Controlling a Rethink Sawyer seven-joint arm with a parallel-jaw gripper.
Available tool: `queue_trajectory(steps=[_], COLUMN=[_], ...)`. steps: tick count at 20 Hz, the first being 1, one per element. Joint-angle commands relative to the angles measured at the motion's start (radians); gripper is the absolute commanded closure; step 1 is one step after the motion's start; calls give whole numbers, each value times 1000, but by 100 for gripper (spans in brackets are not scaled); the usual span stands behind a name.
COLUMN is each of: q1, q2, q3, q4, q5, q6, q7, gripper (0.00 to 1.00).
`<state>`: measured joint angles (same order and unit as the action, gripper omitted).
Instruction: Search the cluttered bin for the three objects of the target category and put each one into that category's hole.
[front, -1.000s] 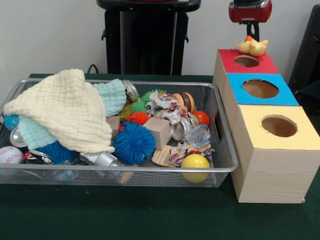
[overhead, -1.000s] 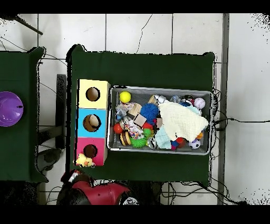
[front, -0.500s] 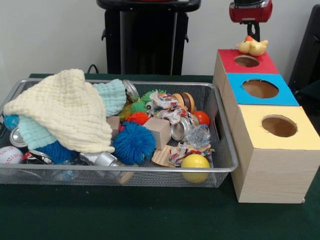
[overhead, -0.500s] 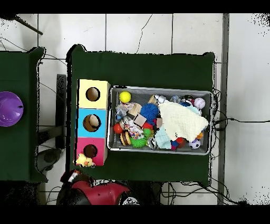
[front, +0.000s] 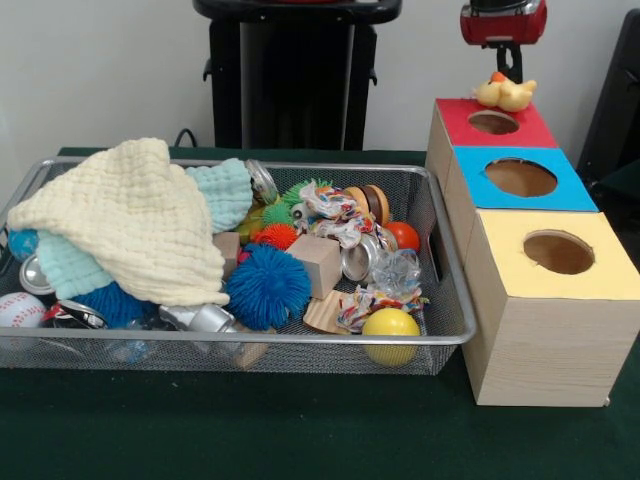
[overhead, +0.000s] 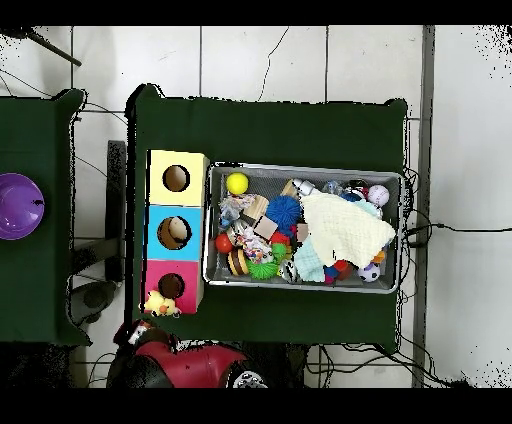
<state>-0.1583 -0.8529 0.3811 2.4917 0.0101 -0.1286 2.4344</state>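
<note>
a yellow rubber duck (front: 505, 93) with an orange beak sits on the far edge of the red box top (front: 455, 112), just behind its round hole (front: 493, 122). it lies just in front of the gripper (front: 509, 68), whose dark stem hangs from a red housing; whether the fingers are spread or pressed together cannot be told. down and to one side, past the blue and yellow box tops, the wire bin (front: 300, 345) holds balls, blocks and a cream cloth (front: 130, 220).

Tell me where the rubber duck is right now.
In the front view the rubber duck sits on the far edge of the red box, just behind its hole, in front of the robot's hand.
</note>
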Motion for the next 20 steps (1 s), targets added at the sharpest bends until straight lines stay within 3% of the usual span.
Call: queue_trajectory(steps=[1,10,20], q1=[-42,-61,-85], q2=[-9,-19,-44], q3=[62,49,69], q4=[-115,-129,-151], q5=[41,-13,11], q6=[74,129,191], q7=[114,23,30], gripper=[100,100,100])
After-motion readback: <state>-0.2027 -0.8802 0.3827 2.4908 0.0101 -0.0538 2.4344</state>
